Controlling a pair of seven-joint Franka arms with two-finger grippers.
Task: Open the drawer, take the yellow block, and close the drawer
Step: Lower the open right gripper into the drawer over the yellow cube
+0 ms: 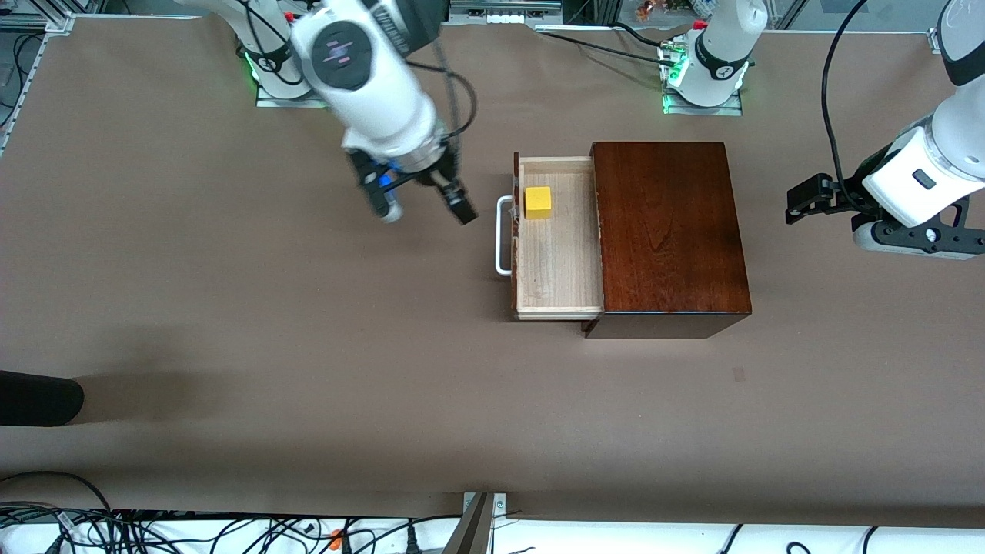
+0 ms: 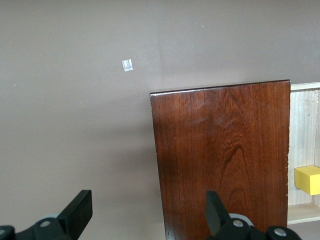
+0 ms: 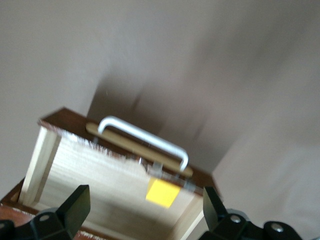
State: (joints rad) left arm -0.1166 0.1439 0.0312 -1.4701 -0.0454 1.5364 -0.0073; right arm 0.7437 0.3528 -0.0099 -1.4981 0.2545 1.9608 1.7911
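**Drawer stood open, yellow block untouched inside**

The drawer [image 1: 555,238] was pulled out of the dark mahogany cabinet [image 1: 668,231] toward the right arm's end of the worktop [image 1: 231,308], its pale wooden tray exposed and its white handle [image 1: 502,235] leading. The yellow block [image 1: 538,202] sat on the tray floor, close to the drawer's front panel and toward the side of the tray farther from the front camera. Nothing gripped it.

The right gripper [image 1: 423,204] hung in the air over bare worktop just beside the drawer's handle, toward the right arm's end of the worktop. Its jaws were spread wide and held nothing. From the right wrist view, the handle [image 3: 145,140] and the block [image 3: 162,193] both showed between the two fingertips [image 3: 75,205], with the tray's light wood around the block.

The left arm waited off at its own end of the worktop, well apart from the cabinet. The left gripper [image 1: 804,201] was up in the air there; its jaws were also wide and empty, as the left wrist view showed, with the cabinet top [image 2: 222,155] and a corner of the block [image 2: 308,180] visible past them. A small pale mark [image 2: 127,65] lay on the worktop near the cabinet.
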